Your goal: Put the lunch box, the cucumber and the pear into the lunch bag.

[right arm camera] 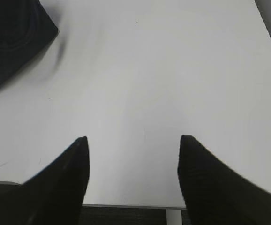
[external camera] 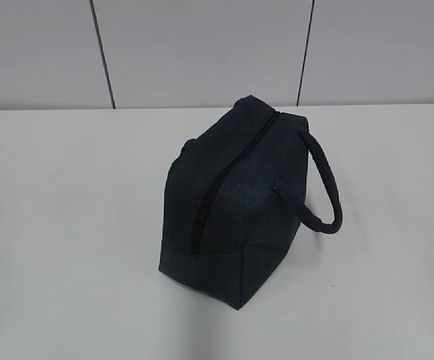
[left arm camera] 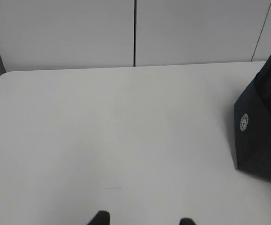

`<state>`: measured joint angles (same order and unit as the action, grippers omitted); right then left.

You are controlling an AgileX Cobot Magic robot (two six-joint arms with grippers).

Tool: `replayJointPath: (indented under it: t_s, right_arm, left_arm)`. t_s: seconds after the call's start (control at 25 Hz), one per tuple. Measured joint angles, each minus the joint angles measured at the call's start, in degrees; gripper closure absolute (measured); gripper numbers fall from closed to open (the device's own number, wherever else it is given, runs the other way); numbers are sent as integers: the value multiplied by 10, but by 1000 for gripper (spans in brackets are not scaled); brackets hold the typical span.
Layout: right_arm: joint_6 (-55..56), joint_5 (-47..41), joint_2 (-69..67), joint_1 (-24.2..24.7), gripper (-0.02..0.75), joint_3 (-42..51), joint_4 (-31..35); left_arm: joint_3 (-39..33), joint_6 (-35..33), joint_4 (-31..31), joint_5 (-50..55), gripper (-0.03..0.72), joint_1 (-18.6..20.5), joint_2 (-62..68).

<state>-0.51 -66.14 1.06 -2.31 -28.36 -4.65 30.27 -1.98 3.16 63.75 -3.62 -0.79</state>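
Note:
The dark navy lunch bag [external camera: 232,199] stands in the middle of the white table, its top zipper closed along the ridge and its thick loop handle [external camera: 323,187] hanging to the right. It also shows at the right edge of the left wrist view [left arm camera: 263,126] and at the top left of the right wrist view [right arm camera: 11,40]. The lunch box, cucumber and pear are out of view. My left gripper [left arm camera: 144,219] is open and empty, only its fingertips showing, left of the bag. My right gripper [right arm camera: 133,140] is open and empty over the table's near edge. Neither gripper shows in the exterior view.
The white table [external camera: 67,225] runs back to a grey panelled wall [external camera: 202,45]. The table's front edge [right arm camera: 126,205] lies just under my right gripper.

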Motion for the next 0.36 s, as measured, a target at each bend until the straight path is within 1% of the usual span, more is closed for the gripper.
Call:
replayJointPath:
  t_s: [0.36]
  right_arm:
    - [0, 0, 0, 0, 274, 0, 0]
  left_arm:
    - [0, 0, 0, 0, 412, 0, 0]
